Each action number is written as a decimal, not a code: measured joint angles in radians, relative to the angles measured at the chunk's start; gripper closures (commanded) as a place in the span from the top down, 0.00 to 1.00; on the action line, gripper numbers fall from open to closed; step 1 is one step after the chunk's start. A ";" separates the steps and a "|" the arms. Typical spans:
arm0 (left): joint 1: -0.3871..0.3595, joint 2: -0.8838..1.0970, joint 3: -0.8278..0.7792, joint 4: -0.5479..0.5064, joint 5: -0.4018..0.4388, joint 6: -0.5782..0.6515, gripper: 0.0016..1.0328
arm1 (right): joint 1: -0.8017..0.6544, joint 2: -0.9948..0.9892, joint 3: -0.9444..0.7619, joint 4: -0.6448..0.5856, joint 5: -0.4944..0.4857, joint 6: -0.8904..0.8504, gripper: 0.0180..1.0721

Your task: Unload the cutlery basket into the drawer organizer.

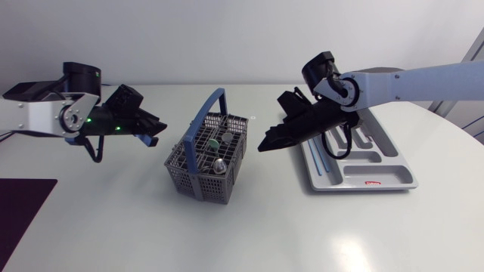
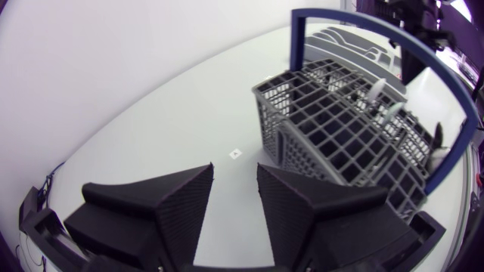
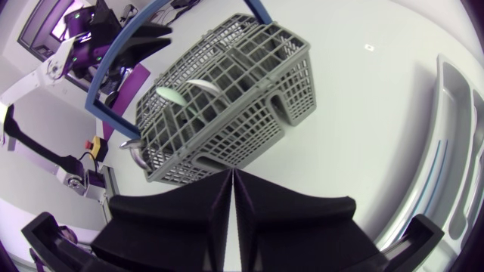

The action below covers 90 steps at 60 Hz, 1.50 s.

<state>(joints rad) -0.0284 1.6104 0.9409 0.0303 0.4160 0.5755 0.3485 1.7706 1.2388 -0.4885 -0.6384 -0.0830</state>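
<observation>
The grey cutlery basket (image 1: 206, 160) with its upright blue handle (image 1: 204, 113) stands mid-table, holding spoons (image 1: 218, 165) and other metal pieces. My left gripper (image 1: 151, 131) hovers just left of the basket, pointing at it. In the left wrist view its fingers (image 2: 236, 189) stand open with nothing between them and the basket (image 2: 340, 143) just ahead. My right gripper (image 1: 266, 142) hangs between the basket and the grey drawer organizer (image 1: 393, 181). Its fingers (image 3: 232, 189) are pressed together and empty, and the basket (image 3: 227, 106) with a spoon (image 3: 170, 96) lies ahead of them.
The organizer (image 3: 457, 136) lies flat at the right, partly under my right arm, and a thin pale-blue piece (image 1: 316, 160) lies in its near long slot. A dark mat (image 1: 19, 211) covers the table's front-left corner. White tabletop surrounds the basket.
</observation>
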 measured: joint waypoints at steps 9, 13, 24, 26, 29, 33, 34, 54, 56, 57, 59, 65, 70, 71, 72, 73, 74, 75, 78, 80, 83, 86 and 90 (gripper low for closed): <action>-0.053 -0.242 -0.137 -0.087 0.006 0.013 0.42 | -0.010 0.021 0.013 0.025 0.002 0.000 0.10; -0.094 -0.358 -0.181 -0.139 0.005 0.020 0.47 | -0.007 0.021 0.013 0.028 0.002 0.000 0.10; -0.262 -0.636 -0.251 -0.225 -0.097 0.036 0.53 | -0.010 0.005 -0.010 0.044 0.005 -0.013 0.11; -0.289 -0.663 -0.256 -0.233 -0.116 0.040 0.53 | -0.010 -0.003 -0.019 0.044 0.007 -0.017 0.11; -0.326 -0.694 -0.265 -0.243 -0.142 0.051 0.53 | -0.010 -0.019 -0.036 0.044 0.009 -0.024 0.12; -0.369 -0.716 -0.284 -0.246 -0.181 0.067 0.53 | -0.010 -0.040 -0.053 0.044 0.014 -0.030 0.13; -0.383 -0.719 -0.291 -0.246 -0.195 0.076 0.53 | -0.010 -0.047 -0.058 0.044 0.014 -0.031 0.15; -0.746 -0.710 -0.427 -0.128 -0.539 0.110 0.61 | -0.017 -0.125 -0.103 0.043 0.037 -0.049 0.24; -0.761 -0.700 -0.436 -0.108 -0.557 0.110 0.61 | -0.018 -0.129 -0.107 0.043 0.037 -0.049 0.24; -0.767 -0.692 -0.438 -0.098 -0.563 0.110 0.61 | -0.019 -0.131 -0.109 0.043 0.037 -0.049 0.26; -0.773 -0.679 -0.443 -0.083 -0.573 0.111 0.61 | -0.021 -0.135 -0.114 0.043 0.037 -0.050 0.30; -0.779 -0.628 -0.454 -0.021 -0.606 0.127 0.61 | -0.023 -0.142 -0.122 0.043 0.037 -0.050 0.39; -0.780 -0.579 -0.456 0.039 -0.636 0.142 0.61 | -0.023 -0.148 -0.127 0.043 0.037 -0.050 0.43; -0.780 -0.571 -0.456 0.046 -0.636 0.144 0.61 | -0.023 -0.150 -0.129 0.043 0.037 -0.050 0.44; -0.780 -0.564 -0.456 0.053 -0.639 0.145 0.61 | -0.023 -0.151 -0.129 0.043 0.037 -0.050 0.44; -0.780 -0.557 -0.456 0.060 -0.640 0.151 0.61 | -0.023 -0.151 -0.129 0.043 0.037 -0.050 0.45; -0.780 -0.550 -0.456 0.068 -0.643 0.153 0.61 | -0.023 -0.153 -0.128 0.043 0.037 -0.050 0.45; -0.780 -0.541 -0.456 0.077 -0.646 0.159 0.61 | -0.023 -0.155 -0.128 0.043 0.037 -0.050 0.45; -0.780 -0.518 -0.456 0.096 -0.654 0.165 0.60 | -0.023 -0.159 -0.129 0.043 0.037 -0.050 0.45; -0.780 -0.502 -0.456 0.105 -0.658 0.167 0.59 | -0.023 -0.162 -0.129 0.043 0.037 -0.050 0.45; -0.780 -0.477 -0.456 0.117 -0.664 0.179 0.54 | -0.024 -0.167 -0.129 0.043 0.037 -0.052 0.45; -0.780 -0.453 -0.456 0.134 -0.668 0.190 0.46 | -0.025 -0.174 -0.132 0.043 0.037 -0.053 0.45; -0.780 -0.432 -0.456 0.146 -0.674 0.199 0.38 | -0.029 -0.183 -0.143 0.043 0.037 -0.053 0.45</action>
<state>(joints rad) -0.8085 1.1782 0.4850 0.1764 -0.2584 0.7746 0.3199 1.5871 1.0958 -0.4450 -0.6014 -0.1356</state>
